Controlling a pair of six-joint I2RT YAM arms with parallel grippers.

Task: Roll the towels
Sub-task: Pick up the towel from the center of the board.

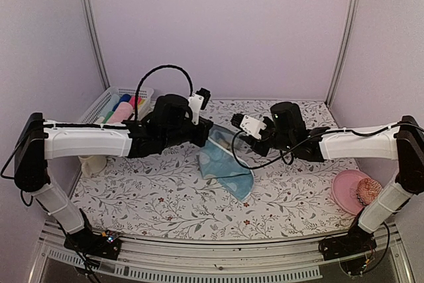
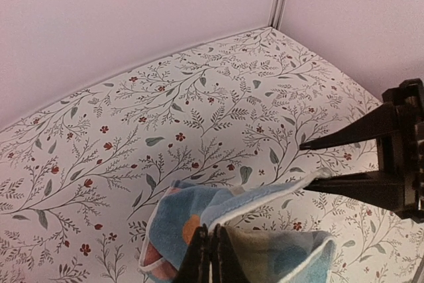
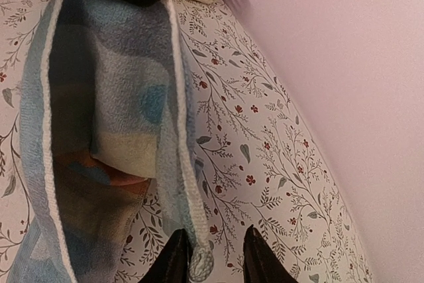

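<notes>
**No readable text in any view**

No words, nos. or brand marks legible. Blue towel (image 3: 106, 84): colour patches w/ white hem, no lettering. Table cover (image 2: 199, 97): leaf & flower print only. White arm shells (image 1: 86, 140): no markings legible. Items in basket (image 1: 99, 105): too small to tell.

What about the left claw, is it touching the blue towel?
Touching. In the left wrist view, the left gripper is shut on a fold of the blue towel, which bunches up around its tips.
</notes>
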